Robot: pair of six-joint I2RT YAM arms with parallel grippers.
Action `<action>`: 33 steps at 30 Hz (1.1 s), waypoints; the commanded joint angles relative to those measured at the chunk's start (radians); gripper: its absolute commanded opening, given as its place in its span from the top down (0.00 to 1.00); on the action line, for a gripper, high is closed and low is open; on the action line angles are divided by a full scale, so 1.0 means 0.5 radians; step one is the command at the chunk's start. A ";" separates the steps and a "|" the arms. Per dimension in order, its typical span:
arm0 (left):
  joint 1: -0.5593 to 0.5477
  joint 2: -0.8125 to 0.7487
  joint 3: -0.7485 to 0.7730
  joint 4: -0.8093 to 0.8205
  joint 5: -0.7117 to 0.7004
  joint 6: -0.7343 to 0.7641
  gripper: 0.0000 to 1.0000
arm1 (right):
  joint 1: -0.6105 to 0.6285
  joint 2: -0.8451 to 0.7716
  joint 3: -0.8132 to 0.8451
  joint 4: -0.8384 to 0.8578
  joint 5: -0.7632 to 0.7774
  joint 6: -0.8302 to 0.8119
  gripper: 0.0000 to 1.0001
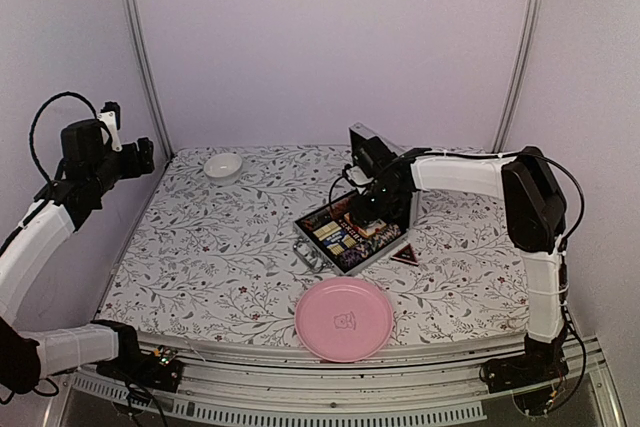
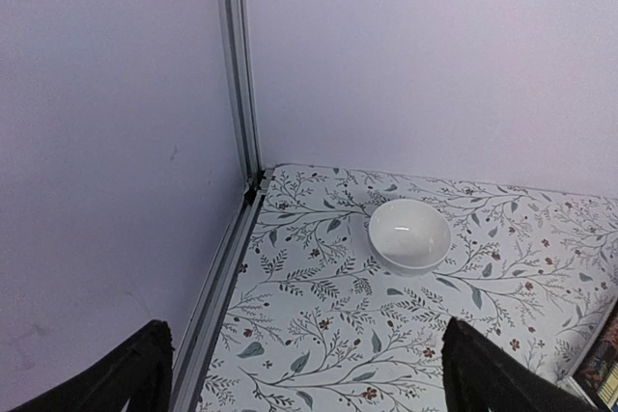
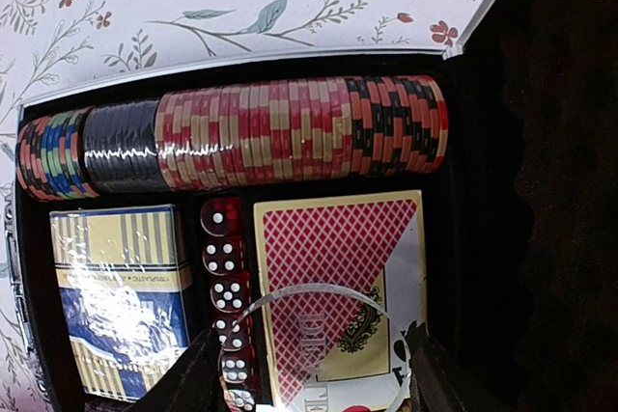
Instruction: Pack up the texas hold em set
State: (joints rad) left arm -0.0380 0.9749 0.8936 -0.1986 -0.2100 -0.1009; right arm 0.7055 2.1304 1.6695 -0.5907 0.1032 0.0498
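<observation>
Floral cloth [image 1: 200, 247] bears bowl [image 1: 223, 165], pink plate [image 1: 344, 319] near case [image 1: 312, 223], perhaps touching.

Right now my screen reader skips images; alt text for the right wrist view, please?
Open black-lined case holding a row of poker chips above a wrapped card deck, red dice and a red-backed deck, with a clear round button between the fingers of the right hand.

One silver case [image 1: 312, 252] sits under the right claw [image 3: 309, 373]. Between its tips: one round button [image 3: 319, 335]. Just past them: two card decks [image 3: 121, 296], at least five red dice [image 3: 224, 258], one row of chips [image 3: 251, 132]. Far off: one pink plate [image 1: 343, 319], one white bowl [image 1: 223, 165].
</observation>
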 commanded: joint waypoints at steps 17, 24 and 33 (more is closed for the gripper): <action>0.018 0.001 -0.005 0.033 0.015 0.008 0.03 | -0.062 0.145 0.106 0.005 -0.044 -0.012 0.50; 0.019 0.003 -0.005 0.034 0.009 0.011 0.03 | -0.069 0.170 0.124 0.003 -0.036 -0.017 0.49; 0.018 0.004 -0.005 0.034 0.008 0.012 0.03 | -0.070 0.191 0.122 -0.007 0.025 -0.024 0.42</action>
State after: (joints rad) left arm -0.0380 0.9752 0.8936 -0.1986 -0.2104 -0.1009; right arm 0.6796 2.1994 1.7084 -0.5911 0.0956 0.0444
